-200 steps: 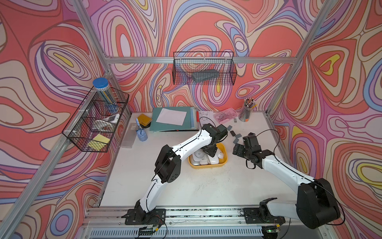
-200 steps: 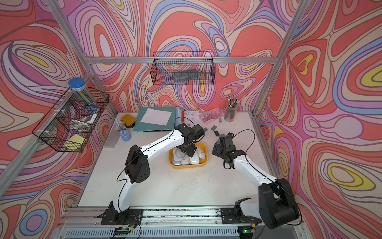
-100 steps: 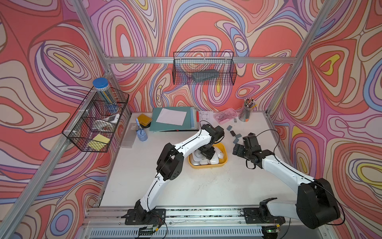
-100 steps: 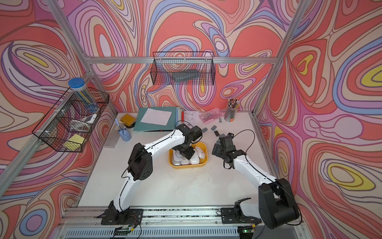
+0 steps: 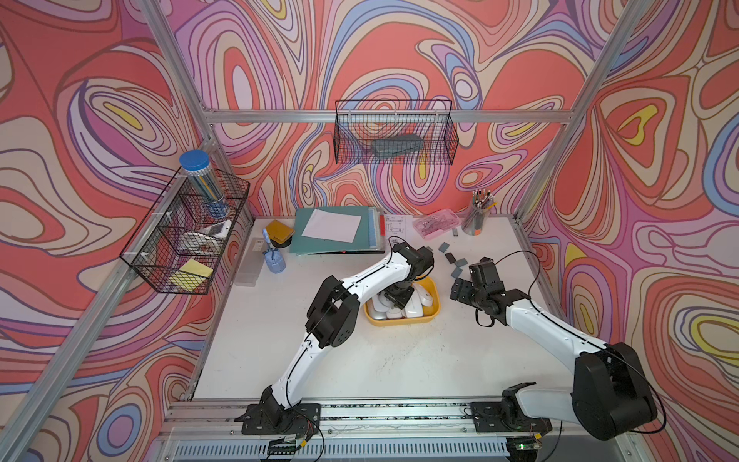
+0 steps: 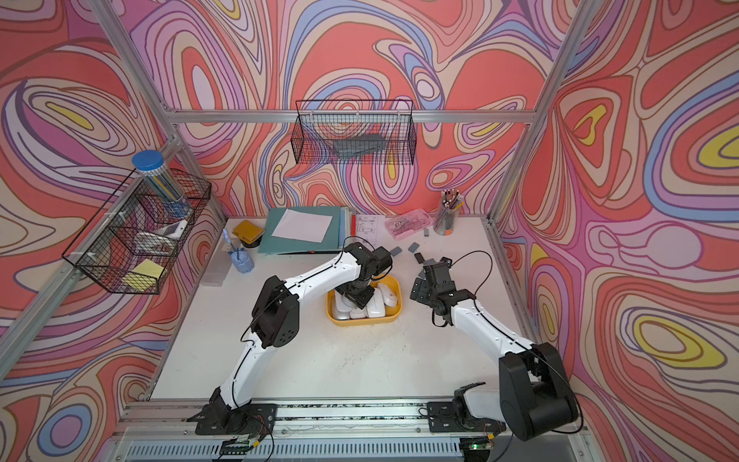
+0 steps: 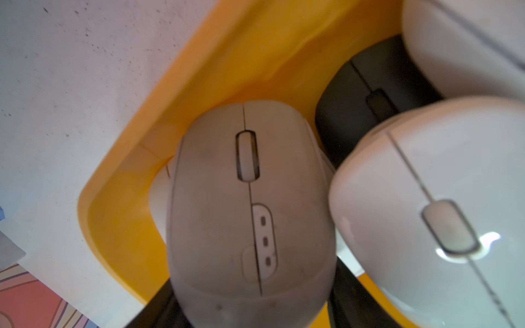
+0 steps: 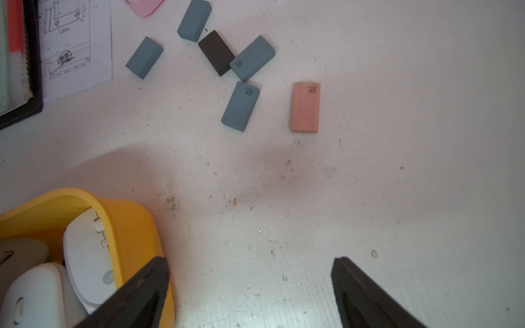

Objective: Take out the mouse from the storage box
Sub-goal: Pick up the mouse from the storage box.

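The yellow storage box [image 5: 400,322] [image 6: 360,322] sits mid-table with several mice in it, mostly white [image 5: 414,309]. My left gripper [image 5: 394,302] [image 6: 356,298] reaches down into its left half. In the left wrist view a grey-beige mouse [image 7: 216,213] lies along the box wall [image 7: 227,71], and the dark fingers [image 7: 159,309] press against both its flanks, so the left gripper [image 7: 251,306] is shut on it. A white mouse [image 7: 426,227] and a black mouse [image 7: 355,113] lie beside it. My right gripper [image 5: 463,286] [image 8: 251,264] hovers open over bare table just right of the box [image 8: 133,224].
Grey, black and orange erasers [image 8: 305,108] [image 5: 454,260] are scattered behind the right gripper. Green folders with a white sheet [image 5: 332,232], a pink case [image 5: 438,222] and a pencil cup [image 5: 476,220] line the back. Wire baskets hang on the left [image 5: 184,240] and back [image 5: 394,136] walls.
My left gripper has sunk deeper into the box and its jaws have closed in on the grey-beige mouse. The right arm has hardly moved.
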`<control>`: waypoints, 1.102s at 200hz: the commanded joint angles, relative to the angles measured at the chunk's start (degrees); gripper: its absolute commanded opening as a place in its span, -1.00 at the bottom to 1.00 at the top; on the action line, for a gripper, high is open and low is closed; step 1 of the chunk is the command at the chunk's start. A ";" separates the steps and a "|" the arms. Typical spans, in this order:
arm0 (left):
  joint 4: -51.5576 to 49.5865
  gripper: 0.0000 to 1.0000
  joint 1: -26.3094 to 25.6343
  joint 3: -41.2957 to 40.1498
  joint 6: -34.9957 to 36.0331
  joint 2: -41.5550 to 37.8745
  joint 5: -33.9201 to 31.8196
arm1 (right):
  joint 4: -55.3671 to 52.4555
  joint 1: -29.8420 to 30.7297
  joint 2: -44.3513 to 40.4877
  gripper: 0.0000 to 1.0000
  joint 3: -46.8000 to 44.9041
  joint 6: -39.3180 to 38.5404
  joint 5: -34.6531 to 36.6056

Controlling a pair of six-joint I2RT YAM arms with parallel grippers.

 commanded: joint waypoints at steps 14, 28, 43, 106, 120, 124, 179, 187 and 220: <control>-1.20 -0.19 0.28 -0.30 -0.67 -0.34 -2.74 | 0.36 0.11 0.47 0.80 -0.06 0.44 -0.50; -0.76 -0.30 0.27 -1.26 -0.89 -1.78 -3.02 | 0.45 0.11 0.52 0.80 -0.06 0.43 -0.59; -0.23 -0.37 0.27 -2.41 -1.07 -3.37 -3.10 | 0.47 0.11 0.42 0.80 -0.05 0.52 -0.70; 0.07 -0.46 -0.43 -5.54 -2.73 -10.66 -4.37 | 0.54 0.11 0.30 0.79 -0.16 0.60 -1.11; 0.80 -0.48 -0.61 -7.04 -3.29 -12.95 -4.31 | 0.55 0.11 0.34 0.79 -0.24 0.70 -1.10; 0.96 -0.49 -0.59 -7.47 -3.54 -13.56 -4.53 | 0.59 0.11 0.28 0.78 -0.23 0.72 -1.19; 4.74 -0.53 2.20 -23.12 -11.50 -26.80 -11.71 | 0.29 0.11 -0.37 0.77 -0.18 0.70 -1.73; 6.30 -0.53 3.79 -26.98 -12.50 -29.34 -10.98 | 0.28 0.11 -0.45 0.77 -0.16 0.70 -2.02; 14.29 -0.53 11.64 -41.64 -15.22 -36.58 -4.98 | 0.12 0.12 -0.88 0.75 -0.05 0.66 -2.92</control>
